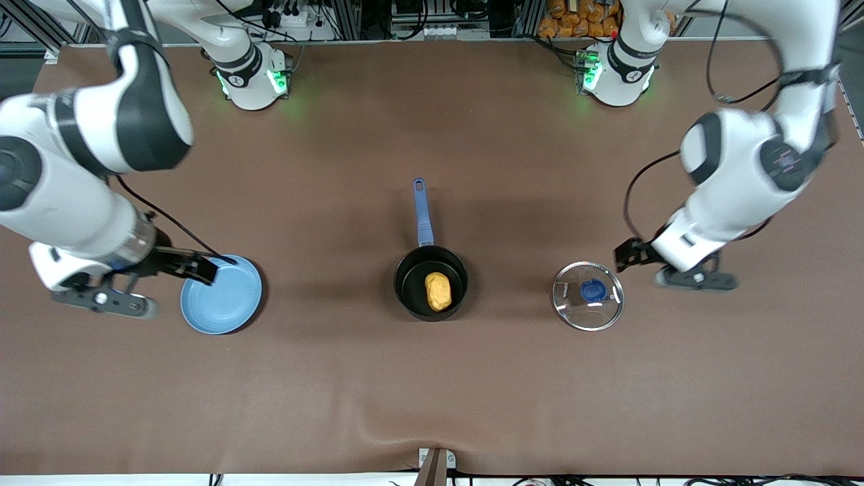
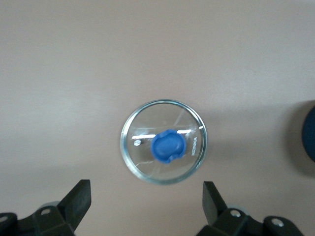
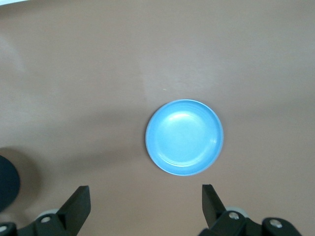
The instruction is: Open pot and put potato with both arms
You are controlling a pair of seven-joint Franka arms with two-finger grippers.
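The black pot [image 1: 403, 287] with its long blue handle [image 1: 423, 209] stands uncovered at the table's middle. The yellow-orange potato [image 1: 438, 291] lies inside it. The glass lid with the blue knob [image 1: 588, 295] lies flat on the table beside the pot, toward the left arm's end. My left gripper [image 1: 695, 278] hangs open and empty above the table beside the lid, which shows small near the middle of the left wrist view [image 2: 163, 142]. My right gripper [image 1: 101, 300] is open and empty beside the blue plate [image 1: 223, 297].
The blue plate is bare and also shows in the right wrist view [image 3: 184, 137], just off the right gripper [image 3: 145, 196]. A dark edge of the pot shows in both wrist views [image 2: 310, 130] [image 3: 7, 182]. The brown mat has a wrinkle at its front edge [image 1: 432, 439].
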